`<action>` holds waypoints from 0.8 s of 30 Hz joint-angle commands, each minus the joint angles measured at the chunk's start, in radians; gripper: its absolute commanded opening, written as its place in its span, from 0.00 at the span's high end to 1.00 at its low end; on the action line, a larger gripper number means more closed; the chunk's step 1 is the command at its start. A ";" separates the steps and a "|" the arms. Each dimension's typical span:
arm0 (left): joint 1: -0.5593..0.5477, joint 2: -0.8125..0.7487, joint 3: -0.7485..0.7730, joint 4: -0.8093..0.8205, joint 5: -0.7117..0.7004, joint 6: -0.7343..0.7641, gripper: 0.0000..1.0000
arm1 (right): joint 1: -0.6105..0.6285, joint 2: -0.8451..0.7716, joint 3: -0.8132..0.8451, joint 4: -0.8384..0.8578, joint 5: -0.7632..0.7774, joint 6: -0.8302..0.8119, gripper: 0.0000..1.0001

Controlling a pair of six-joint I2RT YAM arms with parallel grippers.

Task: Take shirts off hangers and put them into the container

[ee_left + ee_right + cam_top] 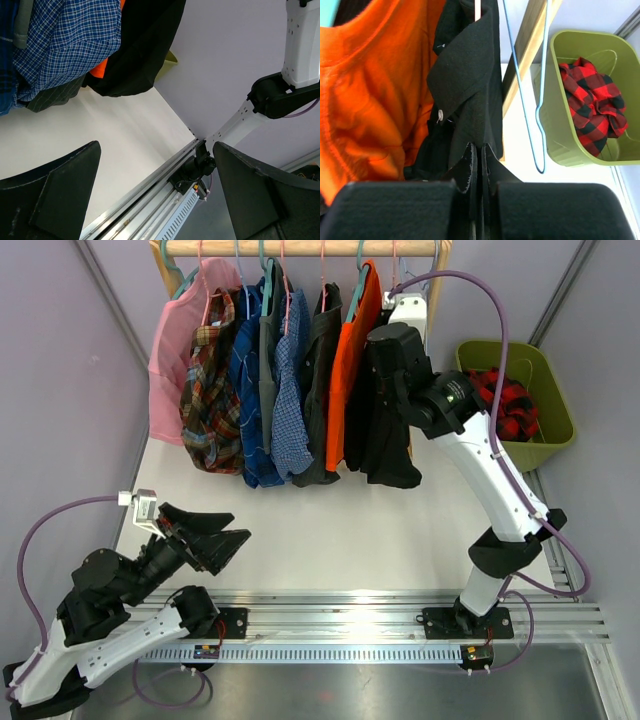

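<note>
Shirts, one lot, on hangers along a wooden rail (300,247) at the far edge of the white table (330,540). From the left they are a pink shirt (180,350), a brown-red plaid shirt (210,390), a dark blue shirt (245,390), a dark grey shirt (270,330), a blue checked shirt (292,400), a second dark shirt (320,390), an orange shirt (375,100) and a black shirt (470,85). The black shirt is plain woven cloth, hangs open at the front and has a white button (440,116) on its placket. One red-and-black buffalo plaid shirt (590,105) lies crumpled inside the container (560,125), an olive-green bin with a flared rim that stands past the rail's right post. A bare pale blue hanger (537,115) of thin wire hangs between the black shirt and the bin. The right gripper (476,160) is raised at the rail's right end, its fingers pressed together on the front edge of the black shirt. The left gripper (236,533) is high over the near left of the table with its jaws spread wide, holding nothing and well apart from the shirts.
</note>
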 commanded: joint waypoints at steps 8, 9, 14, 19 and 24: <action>-0.002 -0.012 -0.017 0.018 -0.015 -0.009 0.01 | -0.027 -0.185 -0.176 0.343 0.065 -0.146 1.00; -0.002 -0.011 -0.020 0.023 -0.015 -0.006 0.01 | -0.039 -0.203 -0.179 0.363 0.057 -0.162 1.00; -0.002 0.000 -0.027 0.046 -0.010 0.002 0.01 | -0.061 -0.214 -0.170 0.466 0.016 -0.257 1.00; -0.002 0.002 -0.026 0.048 -0.015 0.007 0.01 | -0.064 -0.213 -0.134 0.477 -0.007 -0.288 1.00; -0.002 0.005 -0.020 0.044 -0.024 0.017 0.01 | -0.062 -0.309 -0.188 0.390 -0.128 -0.231 1.00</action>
